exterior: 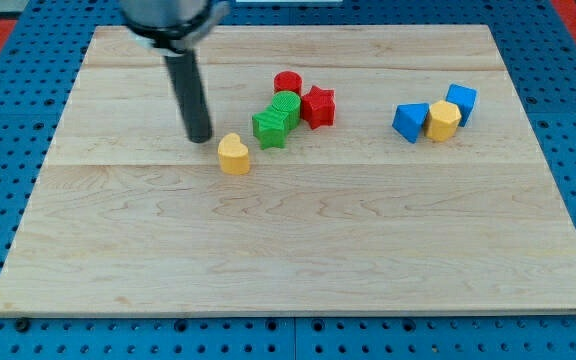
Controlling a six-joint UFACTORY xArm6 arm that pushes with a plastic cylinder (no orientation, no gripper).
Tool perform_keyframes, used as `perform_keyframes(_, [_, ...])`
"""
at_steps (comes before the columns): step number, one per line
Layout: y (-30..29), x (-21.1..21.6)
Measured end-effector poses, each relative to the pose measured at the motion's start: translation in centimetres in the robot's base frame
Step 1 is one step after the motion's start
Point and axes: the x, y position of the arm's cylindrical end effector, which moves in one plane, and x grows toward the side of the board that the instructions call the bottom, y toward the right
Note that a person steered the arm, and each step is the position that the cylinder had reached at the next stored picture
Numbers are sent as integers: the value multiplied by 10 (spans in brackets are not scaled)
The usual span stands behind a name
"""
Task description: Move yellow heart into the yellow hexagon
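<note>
The yellow heart lies left of the board's middle. My tip stands just to the heart's upper left, a small gap apart. The yellow hexagon sits at the view's right, touching a blue triangle on its left and a blue cube on its upper right.
A cluster sits between heart and hexagon, right of the heart: a green star, a green cylinder, a red cylinder and a red star. The wooden board lies on a blue pegboard.
</note>
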Motion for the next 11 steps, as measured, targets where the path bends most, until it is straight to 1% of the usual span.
perform_keyframes(1, [61, 59])
perform_keyframes(2, [70, 73])
perform_keyframes(3, [45, 96])
perform_keyframes(4, [82, 100])
perform_keyframes(5, [111, 78])
perform_keyframes(6, [138, 80])
perform_keyframes(7, [95, 94])
perform_keyframes(8, [137, 108])
perform_keyframes(9, [172, 68])
perform_keyframes(10, [200, 53])
perform_keyframes(11, [174, 72])
